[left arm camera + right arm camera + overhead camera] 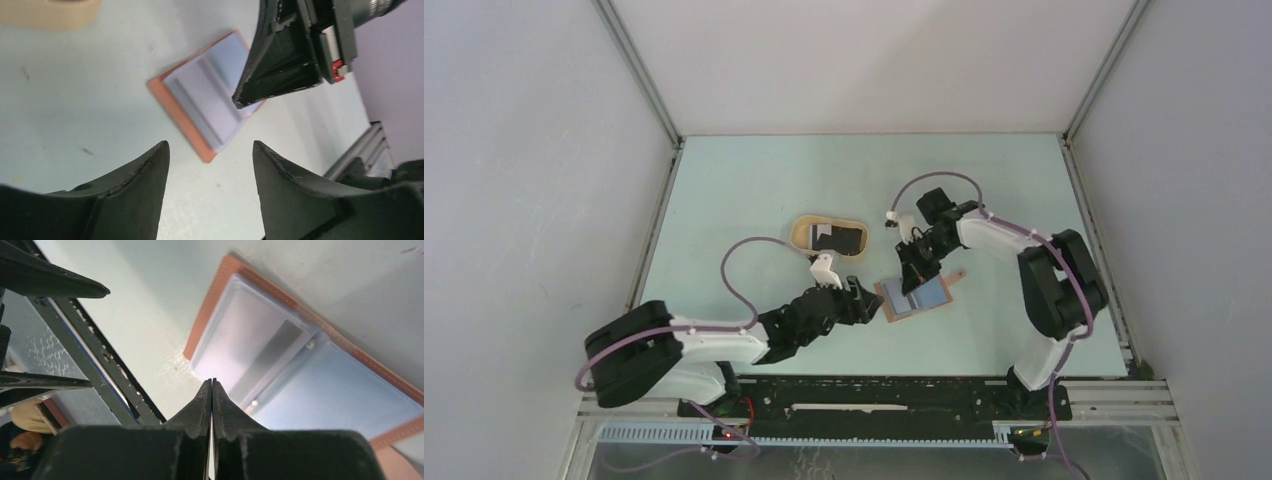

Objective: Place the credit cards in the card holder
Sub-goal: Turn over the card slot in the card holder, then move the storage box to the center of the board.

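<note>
The card holder lies open on the table, reddish-brown outside with pale blue pockets. A whitish card with a grey stripe lies at its left half; whether it sits inside a pocket I cannot tell. My right gripper hangs just above the holder's middle, its jaws pressed together with nothing between them. My left gripper sits at the holder's left edge, open and empty. More credit cards, black and whitish, lie in the tray.
An oval beige tray stands behind and left of the card holder. A snap tab sticks out of the holder's right edge. The right gripper's black fingers fill the upper right of the left wrist view.
</note>
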Action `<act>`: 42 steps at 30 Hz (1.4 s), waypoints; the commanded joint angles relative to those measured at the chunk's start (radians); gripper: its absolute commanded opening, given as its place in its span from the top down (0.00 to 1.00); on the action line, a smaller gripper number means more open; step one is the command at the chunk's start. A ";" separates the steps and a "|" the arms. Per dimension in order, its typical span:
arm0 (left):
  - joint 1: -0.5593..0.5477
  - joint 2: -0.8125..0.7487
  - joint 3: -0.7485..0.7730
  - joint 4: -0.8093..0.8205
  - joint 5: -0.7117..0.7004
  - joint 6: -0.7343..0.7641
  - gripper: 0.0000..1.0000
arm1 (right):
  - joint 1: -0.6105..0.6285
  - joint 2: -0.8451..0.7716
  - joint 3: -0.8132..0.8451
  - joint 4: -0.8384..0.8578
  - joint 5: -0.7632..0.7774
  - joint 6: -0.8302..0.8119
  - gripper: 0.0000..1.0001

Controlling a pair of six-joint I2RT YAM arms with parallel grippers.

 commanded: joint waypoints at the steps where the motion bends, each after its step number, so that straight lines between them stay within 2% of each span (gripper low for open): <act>1: 0.015 -0.172 0.006 -0.033 0.027 0.219 0.30 | -0.007 -0.232 0.033 -0.008 -0.034 -0.115 0.92; 5: 0.053 -0.346 0.100 -0.238 -0.025 0.426 0.14 | -0.020 -0.485 0.035 0.005 -0.029 -0.238 0.83; 6: 0.072 -0.378 0.126 -0.268 -0.026 0.473 0.10 | -0.028 -0.540 0.036 0.022 -0.029 -0.263 0.74; 7: 0.099 -0.400 0.150 -0.290 -0.022 0.512 0.06 | -0.037 -0.582 0.038 0.044 -0.034 -0.284 0.60; 8: 0.130 -0.418 0.178 -0.308 -0.013 0.542 0.03 | -0.053 -0.619 0.040 0.066 -0.048 -0.305 0.43; 9: 0.162 -0.429 0.203 -0.322 0.003 0.565 0.01 | -0.062 -0.643 0.039 0.093 -0.068 -0.319 0.19; 10: 0.202 -0.432 0.227 -0.331 0.030 0.582 0.00 | -0.068 -0.652 0.045 0.113 -0.100 -0.337 0.08; 11: 0.243 -0.432 0.253 -0.335 0.058 0.593 0.00 | -0.070 -0.644 0.070 0.109 -0.137 -0.358 0.03; 13: 0.332 -0.421 0.301 -0.338 0.108 0.586 0.00 | -0.071 -0.579 0.180 0.049 -0.236 -0.367 0.01; 15: 0.412 -0.396 0.331 -0.307 0.135 0.561 0.00 | -0.068 -0.465 0.307 -0.019 -0.337 -0.342 0.04; 17: 0.482 -0.368 0.347 -0.251 0.146 0.516 0.00 | -0.055 -0.324 0.429 -0.048 -0.364 -0.230 0.12; 21: 0.597 -0.287 0.429 -0.226 0.250 0.446 0.00 | -0.008 -0.014 0.704 -0.191 -0.272 -0.158 0.32; 26: 0.626 -0.223 0.459 -0.364 0.323 0.426 0.02 | 0.052 0.203 0.838 -0.194 -0.102 -0.146 0.31; 30: 0.677 -0.167 0.404 -0.296 0.441 0.292 0.13 | 0.048 0.369 1.031 -0.259 -0.031 -0.139 0.31; 33: 0.726 -0.103 0.381 -0.222 0.544 0.144 0.28 | 0.060 0.408 1.006 -0.254 -0.010 -0.136 0.36; 35: 0.730 -0.076 0.382 -0.210 0.543 0.112 0.29 | 0.063 0.402 0.928 -0.193 -0.002 -0.106 0.45; 39: 0.728 -0.061 0.400 -0.277 0.447 0.103 0.30 | 0.068 0.451 0.932 -0.191 -0.011 -0.078 0.78; 42: 0.725 -0.047 0.447 -0.382 0.390 0.109 0.34 | 0.083 0.484 0.919 -0.205 0.010 -0.096 0.87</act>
